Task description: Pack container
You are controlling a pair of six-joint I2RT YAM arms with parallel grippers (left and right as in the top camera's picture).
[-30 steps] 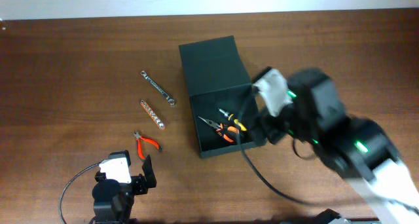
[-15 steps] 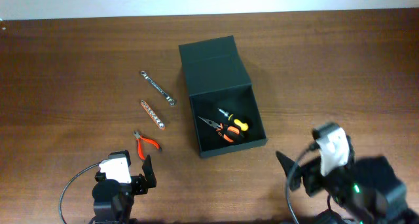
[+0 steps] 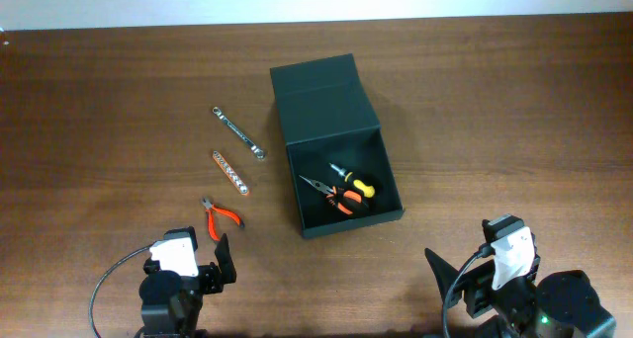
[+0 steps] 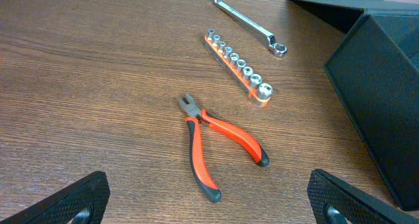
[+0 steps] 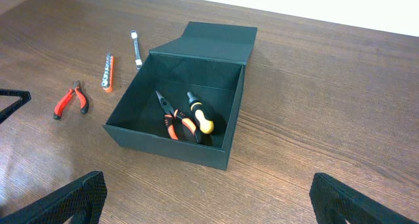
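The container [image 3: 321,99], a dark green-black box, stands mid-table with its flap lid laid back. Inside lie orange-handled long-nose pliers [image 3: 334,195] and a yellow-and-black screwdriver [image 3: 352,181]; the right wrist view shows both pliers [image 5: 173,122] and screwdriver [image 5: 198,112] on the box floor. My left gripper [image 4: 209,204] hangs open and empty just short of red-handled pliers [image 4: 219,142]. My right gripper [image 5: 209,198] is open and empty at the near edge, back from the container's front wall [image 5: 170,142].
Left of the container lie the red pliers [image 3: 222,215], an orange socket rail [image 3: 229,172] and a steel wrench [image 3: 238,132]. The container's side wall [image 4: 380,106] rises at the right of the left wrist view. Bare wood surrounds both arms.
My right arm has pulled back from over the container to the near right edge of the table, uncovering the box. The left arm and all tools have stayed put.
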